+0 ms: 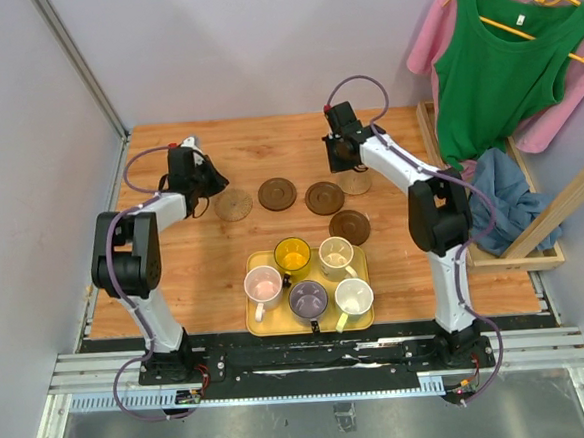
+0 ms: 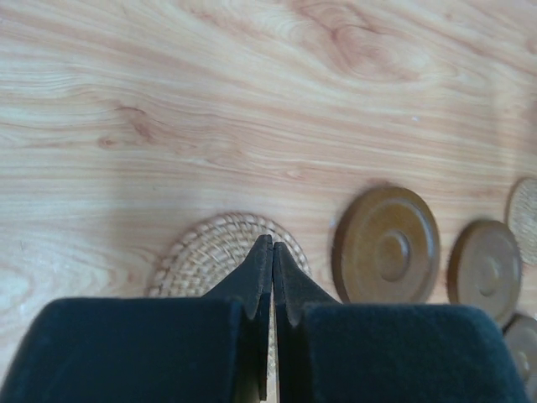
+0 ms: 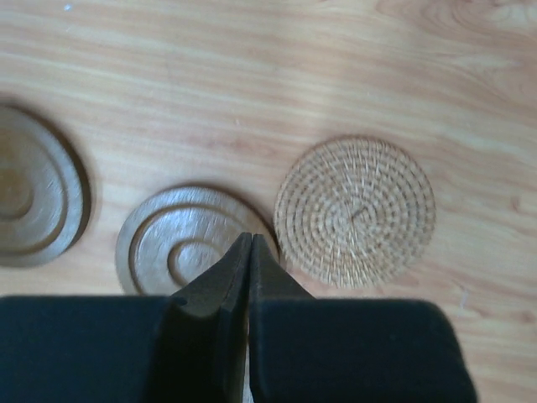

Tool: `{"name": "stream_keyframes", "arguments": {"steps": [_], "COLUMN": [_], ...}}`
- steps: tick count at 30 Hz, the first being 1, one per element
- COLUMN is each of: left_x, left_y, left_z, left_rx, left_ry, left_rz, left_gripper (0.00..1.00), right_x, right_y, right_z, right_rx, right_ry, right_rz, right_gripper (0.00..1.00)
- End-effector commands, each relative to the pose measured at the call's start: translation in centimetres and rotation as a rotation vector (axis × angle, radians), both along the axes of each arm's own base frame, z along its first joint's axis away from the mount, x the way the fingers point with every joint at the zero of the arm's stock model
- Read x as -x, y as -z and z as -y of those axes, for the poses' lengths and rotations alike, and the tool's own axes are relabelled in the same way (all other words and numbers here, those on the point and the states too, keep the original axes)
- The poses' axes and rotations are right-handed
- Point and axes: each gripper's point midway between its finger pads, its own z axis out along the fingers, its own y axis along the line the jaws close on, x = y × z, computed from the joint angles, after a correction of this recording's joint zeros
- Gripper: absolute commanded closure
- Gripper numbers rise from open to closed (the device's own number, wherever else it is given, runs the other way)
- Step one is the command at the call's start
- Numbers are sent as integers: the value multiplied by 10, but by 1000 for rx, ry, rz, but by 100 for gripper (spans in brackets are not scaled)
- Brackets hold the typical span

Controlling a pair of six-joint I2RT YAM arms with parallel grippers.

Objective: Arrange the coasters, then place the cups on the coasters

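Note:
Five coasters lie in a loose row on the wooden table: a tan woven one, two dark brown ones, a second tan one and a third brown one. The cups stand on a yellow tray: yellow, cream, pink, grey-purple, pale green. My left gripper hangs shut and empty over the left woven coaster. My right gripper is shut and empty over the edge of a brown coaster, beside the woven coaster.
A wooden rack with hanging green and pink shirts and a blue cloth stands at the table's right edge. Grey walls close the left and back sides.

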Motion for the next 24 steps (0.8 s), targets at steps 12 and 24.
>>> {"name": "stream_keyframes", "arguments": {"steps": [12, 24], "left_x": [51, 35], "left_y": [8, 50], "left_z": [9, 5], "left_rx": [8, -19], "left_ry": [68, 36], "left_rz": [-3, -130], "left_gripper": [92, 91], "right_x": [70, 54], "right_y": [29, 66], "right_z": [-29, -49], "right_rx": [-15, -1], "right_ry": [-110, -122], "right_rz": [-133, -231], "right_gripper": [92, 93]}}
